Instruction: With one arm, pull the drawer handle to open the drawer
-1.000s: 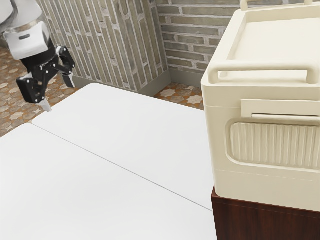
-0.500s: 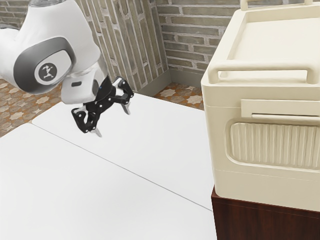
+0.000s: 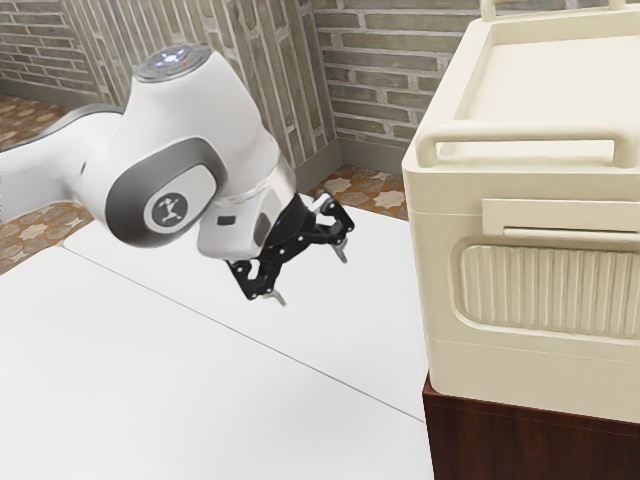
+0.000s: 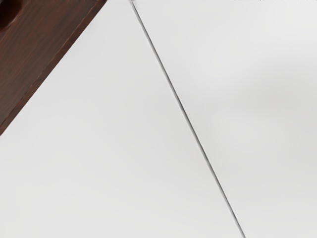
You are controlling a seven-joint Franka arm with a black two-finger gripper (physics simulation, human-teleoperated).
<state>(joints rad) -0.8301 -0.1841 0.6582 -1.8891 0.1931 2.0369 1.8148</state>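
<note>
Two fingers (image 3: 341,251) stand wide on the claw (image 3: 312,277) over the white desk (image 3: 200,370), well apart from the drawer handle (image 3: 570,236) on the cream cabinet's front (image 3: 535,378). I'd square up to it, close firmly, then draw straight outward.

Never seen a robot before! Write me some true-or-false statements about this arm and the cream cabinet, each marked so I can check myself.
1. The robot's two fingers stand apart. True.
2. The fingers are gripping the bar handle on the cabinet's front. False: they are open and well away from the bar handle.
3. The cream cabinet rests on a dark wooden base. True.
4. The drawer has been pulled wide open. False: the cabinet's front looks closed.
5. The table is white, with a thin dark seam running across it. True.
6. The wall is plain and smooth. False: the wall is brick.
</note>
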